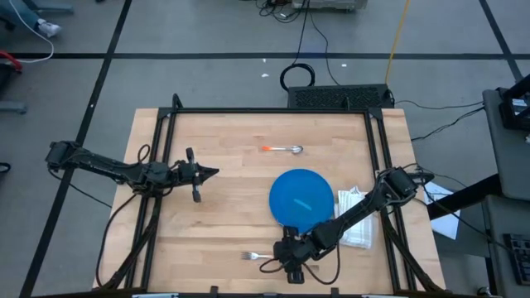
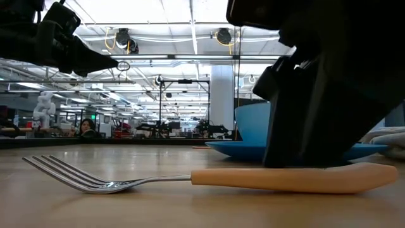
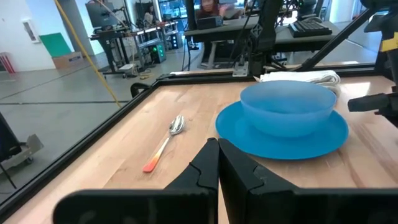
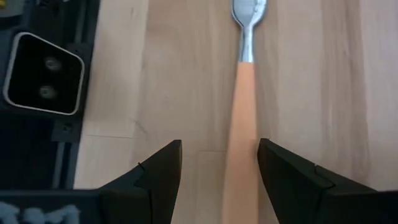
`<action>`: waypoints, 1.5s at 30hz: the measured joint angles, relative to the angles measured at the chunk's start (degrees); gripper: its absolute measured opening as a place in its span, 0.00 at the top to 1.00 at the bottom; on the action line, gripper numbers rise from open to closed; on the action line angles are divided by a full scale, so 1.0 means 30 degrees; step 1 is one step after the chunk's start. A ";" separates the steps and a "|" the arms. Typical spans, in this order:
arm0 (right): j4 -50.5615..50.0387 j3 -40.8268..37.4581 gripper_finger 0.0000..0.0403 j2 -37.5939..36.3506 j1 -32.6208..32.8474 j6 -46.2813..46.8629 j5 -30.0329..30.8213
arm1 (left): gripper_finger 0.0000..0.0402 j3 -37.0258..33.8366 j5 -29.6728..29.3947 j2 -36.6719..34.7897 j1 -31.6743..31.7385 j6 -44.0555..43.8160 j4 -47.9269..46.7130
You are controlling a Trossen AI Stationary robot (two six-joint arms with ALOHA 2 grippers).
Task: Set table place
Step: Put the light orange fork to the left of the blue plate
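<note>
This is a big robotics lab or open workshop hall. Behind the table (image 1: pixel 207 207) stand many desks (image 3: pixel 124 37) with monitors and other robot rigs (image 2: pixel 183 126), under rows of ceiling lights (image 2: pixel 190 28). Cables (image 1: pixel 310 50) run over a grey floor (image 1: pixel 207 33) marked with black tape, and a person (image 2: pixel 84 126) sits far back

Fork (image 4: pixel 246 93) tines cut off in the right wrist view. Right gripper (image 2: pixel 329 82) hides much of the blue plate (image 2: pixel 231 147) in the low view.
</note>
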 joint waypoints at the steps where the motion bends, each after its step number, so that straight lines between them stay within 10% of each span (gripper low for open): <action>1: -0.0044 0.0000 0.50 0.0003 0.0042 0.0007 0.0019 | 0.98 0.0000 0.0000 0.0000 0.0000 0.0000 0.0006; 17: 0.0243 0.0063 0.53 0.1121 0.0141 -0.0433 0.0221 | 0.98 0.0000 0.0022 0.0007 -0.0036 -0.0080 -0.0118; 27: 0.0985 0.0000 0.89 0.1174 0.0102 -0.0583 0.0091 | 0.98 0.0000 0.0018 0.0007 -0.0029 -0.0142 -0.0133; 45: 0.2115 -0.0073 0.89 -0.0879 -0.1085 0.1256 0.3354 | 0.98 0.0000 0.0016 0.0007 -0.0029 -0.0283 -0.0167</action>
